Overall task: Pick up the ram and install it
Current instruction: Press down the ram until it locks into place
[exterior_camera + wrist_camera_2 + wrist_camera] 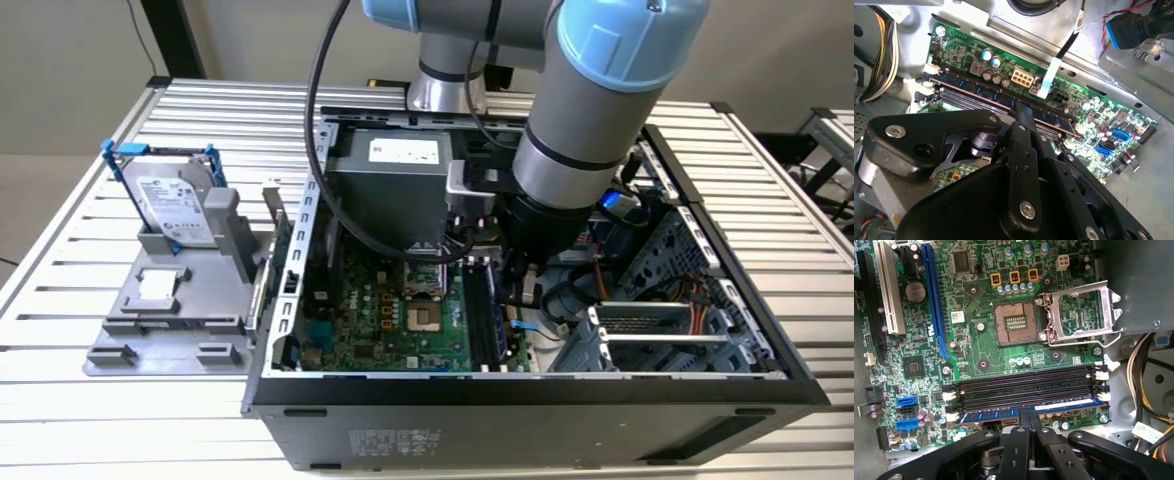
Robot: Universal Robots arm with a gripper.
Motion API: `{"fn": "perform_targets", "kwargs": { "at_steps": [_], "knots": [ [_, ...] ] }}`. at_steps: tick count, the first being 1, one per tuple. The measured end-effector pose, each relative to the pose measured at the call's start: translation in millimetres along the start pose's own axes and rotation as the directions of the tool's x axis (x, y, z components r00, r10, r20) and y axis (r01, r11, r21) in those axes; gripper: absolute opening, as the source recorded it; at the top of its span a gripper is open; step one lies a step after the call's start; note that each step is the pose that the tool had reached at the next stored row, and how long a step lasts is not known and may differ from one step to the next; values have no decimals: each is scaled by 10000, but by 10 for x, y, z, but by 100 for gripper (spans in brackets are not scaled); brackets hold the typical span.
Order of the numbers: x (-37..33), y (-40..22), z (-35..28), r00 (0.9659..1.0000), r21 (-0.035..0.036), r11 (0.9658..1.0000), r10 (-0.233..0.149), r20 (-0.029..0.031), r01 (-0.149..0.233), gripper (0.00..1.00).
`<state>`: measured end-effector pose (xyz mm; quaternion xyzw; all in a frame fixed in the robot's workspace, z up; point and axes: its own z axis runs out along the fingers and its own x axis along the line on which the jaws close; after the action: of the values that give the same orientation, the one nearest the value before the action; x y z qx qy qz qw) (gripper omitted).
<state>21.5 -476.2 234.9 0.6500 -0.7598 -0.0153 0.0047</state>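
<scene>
So the claw (1029, 421) is sitting down inside the open computer case (534, 395), fingers pressed together on the ram (1029, 412), pinching it about mid-length. In the first wrist view the ram is lying along the memory slot nearest the claw, the outermost one of the bank, with the empty black memory slots (1024, 385) running parallel just beyond it. Can't tell whether the stick is fully seated; it's looking a touch slanted, one end riding higher than the other.

In the second wrist view the claw (1021, 112) is gripping the same stick (979, 92), and the white latches (929, 70) are showing at the far end of the slots. Past the slots from the claw, the CPU socket (1014, 322) is sitting open with its metal retention frame (1081, 312) beside it, all on the green motherboard (979, 355).

In the exterior view the arm (587, 130) is reaching straight down into the case, and the hard drive with its blue bracket (174, 200) is standing in a grey holder on the slatted surface (80, 400), well apart from the claw.
</scene>
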Motion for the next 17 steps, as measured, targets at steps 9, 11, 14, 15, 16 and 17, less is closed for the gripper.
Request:
{"fn": "perform_targets", "kwargs": {
  "at_steps": [9, 11, 14, 15, 16, 17],
  "knots": [
    [-32, 6, 2, 10000, -1, 10000, -8, 5, 8, 0],
    [-36, 7, 4, 10000, 0, 10000, -8, 6, 8, 0],
    [-39, 8, 4, 10000, -1, 10000, -8, 3, 8, 0],
    [-41, 8, 6, 10000, -1, 10000, -8, 4, 8, 0],
    [-41, 8, 9, 10000, 0, 10000, -8, 4, 8, 0],
    [-42, 8, 14, 10000, -1, 10000, -8, 6, 8, 0]
  ]
}}
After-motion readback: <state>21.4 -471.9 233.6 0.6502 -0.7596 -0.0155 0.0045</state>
